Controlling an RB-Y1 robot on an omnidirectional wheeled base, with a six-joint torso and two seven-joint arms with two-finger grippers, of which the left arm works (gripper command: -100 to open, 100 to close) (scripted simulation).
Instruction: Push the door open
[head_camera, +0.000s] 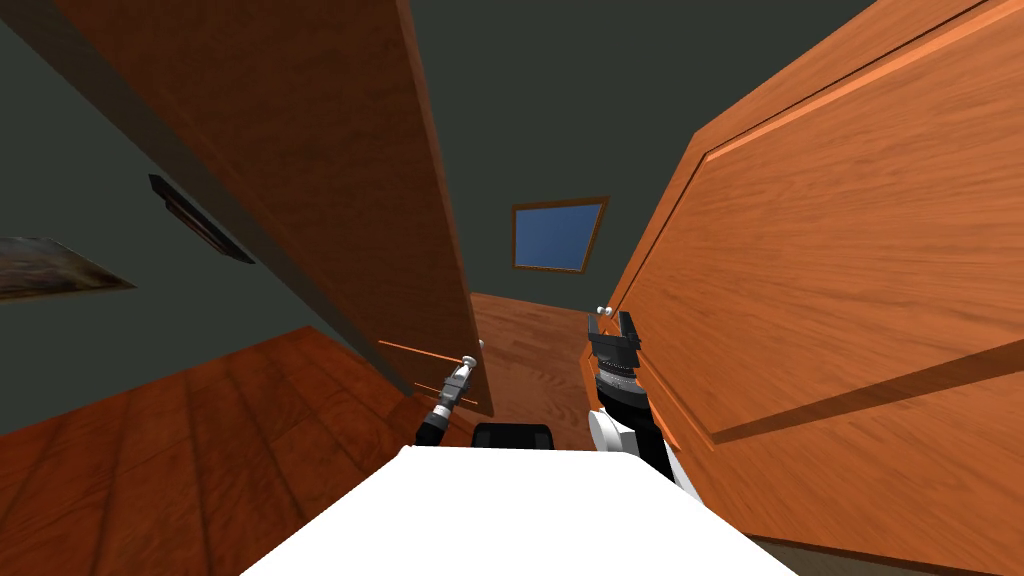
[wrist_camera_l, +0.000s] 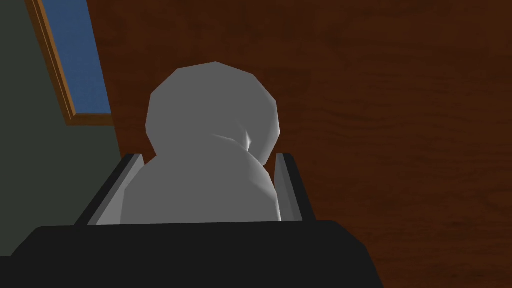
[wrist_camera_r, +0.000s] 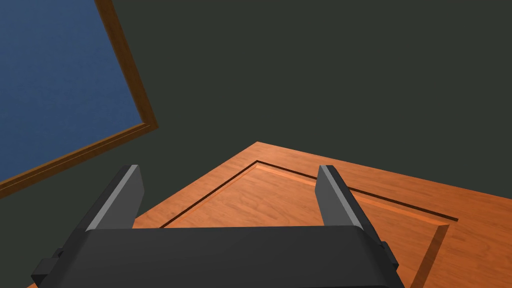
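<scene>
A dark brown door (head_camera: 300, 150) rises at my left, its free edge facing the gap ahead. Its grey round knob (wrist_camera_l: 212, 110) sits between the fingers of my left gripper (wrist_camera_l: 209, 157), which is shut on it, both fingers pressing its sides. From the head view, the left gripper (head_camera: 468, 362) reaches up to that door's edge low down. An orange panelled door (head_camera: 850, 280) stands at my right. My right gripper (head_camera: 613, 320) is raised close beside it, open, with nothing between its fingers (wrist_camera_r: 125, 192).
Between the two doors a narrow gap shows wood floor (head_camera: 520, 350) and a framed blue window (head_camera: 558, 236) on a dark grey wall. Wood floor (head_camera: 180, 440) and a small picture (head_camera: 50, 265) lie to my left.
</scene>
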